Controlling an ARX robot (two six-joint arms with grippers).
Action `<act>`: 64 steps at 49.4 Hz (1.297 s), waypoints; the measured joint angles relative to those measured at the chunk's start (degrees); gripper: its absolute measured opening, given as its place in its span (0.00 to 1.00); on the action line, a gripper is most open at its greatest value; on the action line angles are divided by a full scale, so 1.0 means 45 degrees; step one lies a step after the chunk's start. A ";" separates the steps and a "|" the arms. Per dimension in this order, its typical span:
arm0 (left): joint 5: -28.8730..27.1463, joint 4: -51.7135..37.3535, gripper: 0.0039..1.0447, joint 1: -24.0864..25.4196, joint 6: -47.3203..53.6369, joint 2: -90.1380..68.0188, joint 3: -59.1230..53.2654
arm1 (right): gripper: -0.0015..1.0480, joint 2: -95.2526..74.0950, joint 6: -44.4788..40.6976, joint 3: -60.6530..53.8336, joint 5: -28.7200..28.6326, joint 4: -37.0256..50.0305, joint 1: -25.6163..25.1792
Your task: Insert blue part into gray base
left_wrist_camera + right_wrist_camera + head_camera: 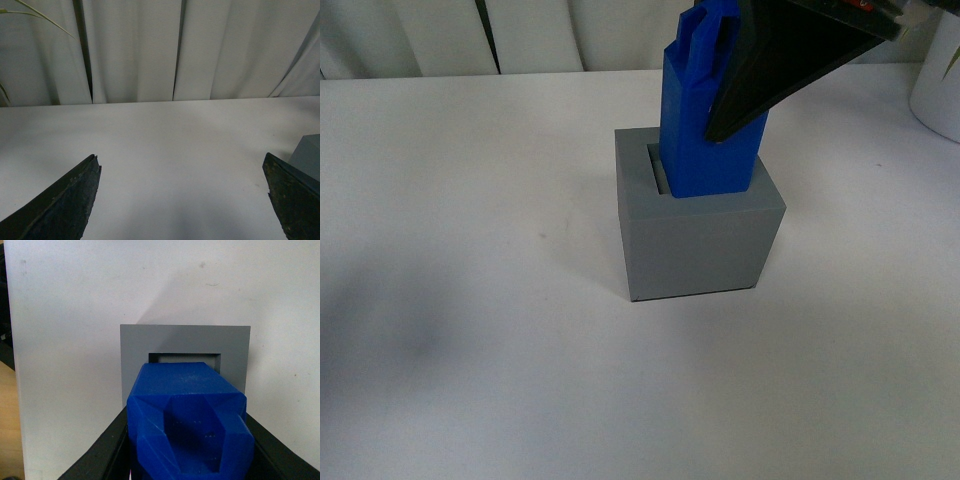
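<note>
The gray base (695, 240) is a cube on the white table, a little right of centre in the front view. The blue part (705, 120) stands with its lower end over the base's square recess, tilted slightly, all of its height above the rim. My right gripper (740, 70) is shut on its upper end from the upper right. In the right wrist view the blue part (187, 415) sits between the black fingers (102, 455), over the gray base (135, 347), with a strip of recess showing beyond it. My left gripper (182, 172) is open and empty; the base's corner (307, 155) shows beside one finger.
A white container (940, 85) stands at the far right edge of the table. White curtains (150, 50) hang behind the table's far edge. A plant leaf (35, 15) shows in the left wrist view.
</note>
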State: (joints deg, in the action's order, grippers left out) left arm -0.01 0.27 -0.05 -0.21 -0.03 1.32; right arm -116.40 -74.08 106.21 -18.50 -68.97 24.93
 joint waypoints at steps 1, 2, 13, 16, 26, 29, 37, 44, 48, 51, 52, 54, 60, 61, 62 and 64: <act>0.0000 0.0000 0.94 0.0000 0.0000 0.0000 0.0000 | 0.44 0.0000 0.0000 0.0000 0.0000 0.0000 0.0000; 0.0000 0.0000 0.94 0.0000 0.0000 0.0000 0.0000 | 0.44 0.0000 0.0000 0.0000 0.0000 -0.0005 0.0000; 0.0000 0.0000 0.94 0.0000 -0.0005 0.0000 0.0000 | 0.44 -0.0015 0.0005 0.0000 0.0063 0.0107 0.0000; 0.0000 0.0000 0.94 0.0000 -0.0005 0.0000 0.0000 | 0.44 -0.0019 0.0010 0.0000 0.0058 0.0204 0.0000; 0.0000 0.0000 0.94 0.0000 0.0000 0.0000 0.0000 | 0.44 -0.0243 -0.0024 0.0015 0.0165 0.0165 0.0000; 0.0000 0.0000 0.94 0.0000 0.0000 0.0000 0.0000 | 0.44 -0.0316 -0.0049 0.0015 0.0185 -0.0019 0.0000; 0.0000 0.0000 0.94 0.0000 0.0000 0.0000 0.0000 | 0.44 -0.0325 -0.0146 0.0015 0.0233 -0.0311 -0.0005; 0.0000 0.0000 0.94 0.0000 0.0000 0.0000 0.0000 | 0.56 -0.0325 -0.0155 0.0015 0.0180 -0.0097 -0.0034; 0.0000 0.0000 0.94 0.0000 0.0000 0.0000 0.0000 | 0.72 -0.0325 -0.0039 0.0015 -0.0141 0.0233 -0.0121; 0.0000 0.0000 0.94 0.0000 0.0000 0.0000 0.0000 | 0.82 -0.0311 0.0058 0.0010 -0.0374 0.0408 -0.0248; 0.0000 0.0000 0.94 0.0000 0.0000 0.0000 0.0000 | 0.87 -0.0243 0.0141 -0.0053 -0.0515 0.0573 -0.0321; 0.0000 0.0000 0.94 0.0000 0.0000 0.0000 0.0000 | 0.93 -0.0078 0.0253 -0.0223 -0.0704 0.0855 -0.0437; 0.0000 0.0000 0.94 0.0000 -0.0005 0.0000 0.0000 | 0.93 0.1175 0.0685 -0.1413 -0.1554 0.1923 -0.0899; 0.0000 0.0000 0.94 0.0000 0.0000 0.0000 0.0000 | 0.93 0.1593 0.0879 -0.1797 -0.1758 0.2288 -0.1010; 0.0000 0.0000 0.94 0.0000 0.0000 0.0000 0.0000 | 0.93 0.1899 0.0967 -0.2074 -0.1909 0.2531 -0.1093; 0.0000 0.0000 0.94 0.0000 0.0000 0.0000 0.0000 | 0.93 0.2540 0.1185 -0.2671 -0.2147 0.3094 -0.1263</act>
State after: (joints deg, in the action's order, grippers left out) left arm -0.01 0.27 -0.05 -0.21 -0.03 1.32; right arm -104.97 -68.75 94.19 -28.16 -55.05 19.25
